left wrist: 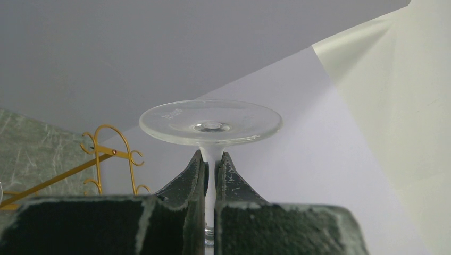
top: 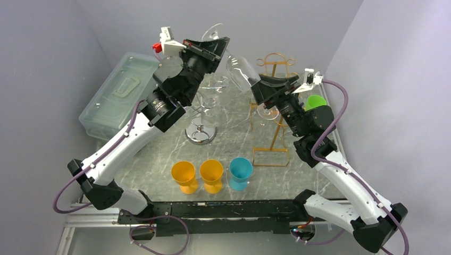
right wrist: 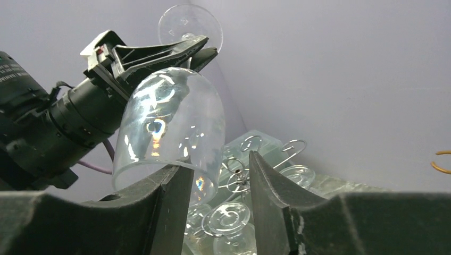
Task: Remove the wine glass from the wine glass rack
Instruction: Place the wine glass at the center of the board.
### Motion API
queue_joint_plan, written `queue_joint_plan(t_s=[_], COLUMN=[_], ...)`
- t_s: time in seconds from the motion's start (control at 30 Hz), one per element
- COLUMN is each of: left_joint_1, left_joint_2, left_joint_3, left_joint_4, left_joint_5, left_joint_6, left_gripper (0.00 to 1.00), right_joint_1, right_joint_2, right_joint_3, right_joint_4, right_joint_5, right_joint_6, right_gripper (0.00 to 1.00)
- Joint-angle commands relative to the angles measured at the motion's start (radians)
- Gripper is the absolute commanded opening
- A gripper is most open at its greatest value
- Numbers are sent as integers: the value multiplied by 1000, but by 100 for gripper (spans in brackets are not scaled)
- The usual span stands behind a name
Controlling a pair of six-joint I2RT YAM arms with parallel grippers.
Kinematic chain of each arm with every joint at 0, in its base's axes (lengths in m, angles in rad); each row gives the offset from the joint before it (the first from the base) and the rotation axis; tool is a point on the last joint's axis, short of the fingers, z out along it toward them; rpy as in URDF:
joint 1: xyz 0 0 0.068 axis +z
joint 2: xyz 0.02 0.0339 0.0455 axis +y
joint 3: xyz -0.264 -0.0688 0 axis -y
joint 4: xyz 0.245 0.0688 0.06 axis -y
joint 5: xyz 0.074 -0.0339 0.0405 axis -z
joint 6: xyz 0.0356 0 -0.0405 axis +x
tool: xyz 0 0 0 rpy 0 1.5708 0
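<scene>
My left gripper (left wrist: 213, 159) is shut on the stem of a clear wine glass (left wrist: 210, 122), just under its round foot. In the top view this gripper (top: 220, 49) holds the glass (top: 240, 71) in the air behind the silver wire wine glass rack (top: 201, 133), foot up and bowl slanting down to the right. My right gripper (right wrist: 218, 178) is open right at the bowl (right wrist: 170, 125). The bowl's rim overlaps its left finger (right wrist: 173, 196), while its right finger (right wrist: 266, 183) stands apart from the glass. From above, the right gripper (top: 261, 86) sits beside the rim.
More glasses hang foot-up from the silver rack's hooks (right wrist: 239, 170). A gold wire rack (top: 272, 106) stands to the right, with a green cup (top: 315, 101) beyond it. Two orange cups (top: 184, 175) (top: 211, 174) and a teal cup (top: 240, 172) stand in front. A clear plastic box (top: 119, 93) lies at the left.
</scene>
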Motion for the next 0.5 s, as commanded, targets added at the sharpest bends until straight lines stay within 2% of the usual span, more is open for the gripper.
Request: queue_joint_plan(t_s=[0.0,0.23,0.33,0.4,0.47], left_joint_1=[1,2,2,1,1], left_joint_2=[-55,-53,-66,-72,-77], left_joint_3=[-24,-54,-75,-83,-87], left_joint_4=[122,143,153,151,143], left_joint_5=[1,13,13,18,29], left_joint_6=[-69,-122,-125,-120,-115], left_gripper=[0,0,0,0,0], right_joint_1=[5,7,8,10,12], right_joint_2=[11,41,46,47,43], right_joint_3=[50,69,78,84,83], right_joint_4=[122,145,140,132,128], right_joint_5=[-2,21,36,47,51], right_joint_6=[54,91,102,106,113], right_gripper=[42,24,13,0,0])
